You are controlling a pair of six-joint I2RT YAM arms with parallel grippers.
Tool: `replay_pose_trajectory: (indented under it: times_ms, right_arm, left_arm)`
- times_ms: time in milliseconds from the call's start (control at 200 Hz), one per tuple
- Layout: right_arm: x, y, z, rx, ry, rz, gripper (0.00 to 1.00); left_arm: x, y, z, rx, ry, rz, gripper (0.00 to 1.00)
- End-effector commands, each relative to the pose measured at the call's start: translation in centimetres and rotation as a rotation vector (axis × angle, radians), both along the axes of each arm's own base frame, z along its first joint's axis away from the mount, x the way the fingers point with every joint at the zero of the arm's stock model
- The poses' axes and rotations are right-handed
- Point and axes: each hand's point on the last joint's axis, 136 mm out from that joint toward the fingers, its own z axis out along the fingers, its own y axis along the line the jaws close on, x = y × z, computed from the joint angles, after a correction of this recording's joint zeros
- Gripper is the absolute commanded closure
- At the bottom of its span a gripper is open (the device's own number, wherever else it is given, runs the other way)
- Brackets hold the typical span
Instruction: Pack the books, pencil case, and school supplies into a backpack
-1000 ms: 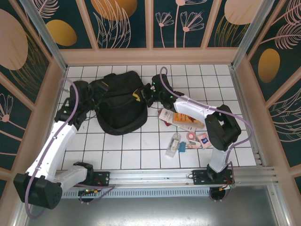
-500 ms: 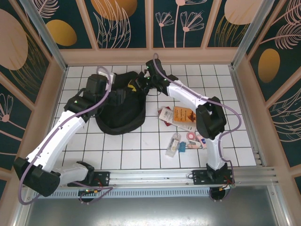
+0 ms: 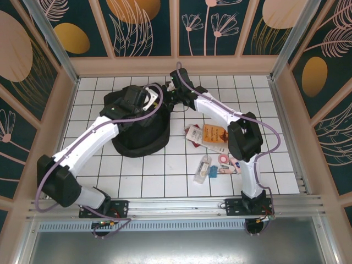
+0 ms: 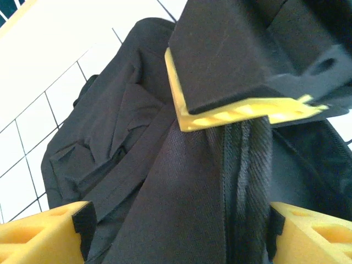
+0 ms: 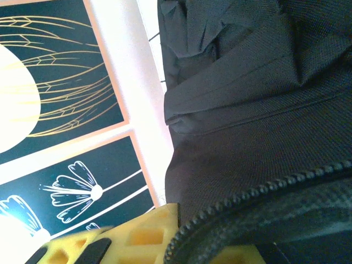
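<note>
The black backpack (image 3: 137, 129) lies on the white tiles at the back left. My right gripper (image 3: 167, 99) is shut on its zipped opening edge (image 5: 264, 192) at the top right corner and holds that edge up. My left gripper (image 3: 149, 100) hovers right beside it, open, its yellow fingers (image 4: 44, 236) straddling the raised fabric strip (image 4: 187, 198); the right gripper's yellow finger (image 4: 242, 113) shows just above. The orange book (image 3: 215, 133) and the white book (image 3: 193, 135) lie to the right. The pink tape roll (image 3: 224, 158), card (image 3: 238, 163) and clear packet (image 3: 203, 169) sit nearer. The pencil case is out of view.
Wooden-framed panel walls (image 3: 176, 66) enclose the tiled floor on three sides, with the back wall close behind the backpack. An aluminium rail (image 3: 181, 206) runs along the near edge by the arm bases.
My left arm has swung right, from the backpack's left side to above its top next to the right gripper. The right gripper drew the backpack's edge toward the back and stays shut.
</note>
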Motion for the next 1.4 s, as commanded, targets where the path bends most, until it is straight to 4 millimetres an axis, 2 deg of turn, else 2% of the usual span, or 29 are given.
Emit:
replay_pose_trajectory:
  times_ms: [0,130,205,290,425,510,590,646,806,871,1021,1086,1166,1216,1281,1341,1396]
  right_arm:
    - [-0.5,0.3,0.0,0.021,-0.006,0.042,1.00]
    - [-0.7,0.3,0.3,0.025,-0.008,0.044,1.00]
    - [-0.6,0.2,0.6,0.029,-0.013,0.043,1.00]
    - [-0.6,0.2,0.7,0.031,-0.013,0.041,1.00]
    - [-0.5,0.2,0.7,0.036,-0.008,0.034,1.00]
    - [-0.5,0.2,0.8,0.036,-0.008,0.032,1.00]
    - [-0.4,0.1,1.3,0.044,-0.021,0.026,1.00]
    - [-0.3,-0.1,1.9,0.056,-0.045,0.017,0.90]
    - [0.8,-1.9,5.1,0.079,-0.155,-0.035,0.42]
    - [1.2,-3.6,5.6,0.056,-0.199,-0.081,0.32]
    - [0.6,-8.0,8.0,0.017,-0.381,-0.189,0.29]
    - [-0.2,-9.7,8.5,-0.017,-0.455,-0.214,0.29]
    - [-1.1,-11.7,7.6,-0.097,-0.508,-0.246,0.32]
    - [-1.7,-12.7,6.5,-0.137,-0.511,-0.259,0.34]
    - [-2.9,-12.7,5.1,-0.123,-0.491,-0.223,0.37]
    - [-4.9,-11.2,3.9,-0.089,-0.460,-0.124,0.38]
    - [-6.8,-9.3,2.5,-0.118,-0.444,-0.012,0.38]
  left_arm:
    - [0.7,1.0,-0.3,0.128,-0.023,0.023,0.22]
    - [0.5,1.9,-1.0,0.157,-0.027,0.058,0.27]
    - [0.3,2.1,-1.5,0.154,-0.015,0.070,0.37]
    - [0.1,2.1,-1.9,0.146,0.002,0.077,0.56]
    - [-0.3,2.1,-2.2,0.129,0.019,0.081,0.78]
    - [-0.6,1.9,-2.1,0.105,0.023,0.081,1.00]
    - [-0.8,1.2,-1.7,0.049,0.029,0.071,1.00]
    - [-1.3,0.4,-1.5,-0.007,0.043,0.050,1.00]
    - [-1.6,-0.6,0.3,-0.156,-0.009,0.049,1.00]
    - [-1.5,-0.6,1.1,-0.209,-0.014,0.067,1.00]
    - [-1.2,1.2,2.1,-0.252,-0.029,0.152,1.00]
    - [-0.7,2.3,4.0,-0.335,-0.079,0.231,1.00]
    - [0.0,4.3,6.4,-0.461,-0.099,0.378,1.00]
    - [0.2,4.5,7.5,-0.513,-0.075,0.407,1.00]
    - [0.3,4.2,8.8,-0.558,-0.072,0.414,1.00]
    - [0.4,4.3,9.3,-0.602,-0.070,0.463,1.00]
    - [0.7,5.2,9.4,-0.605,-0.066,0.558,1.00]
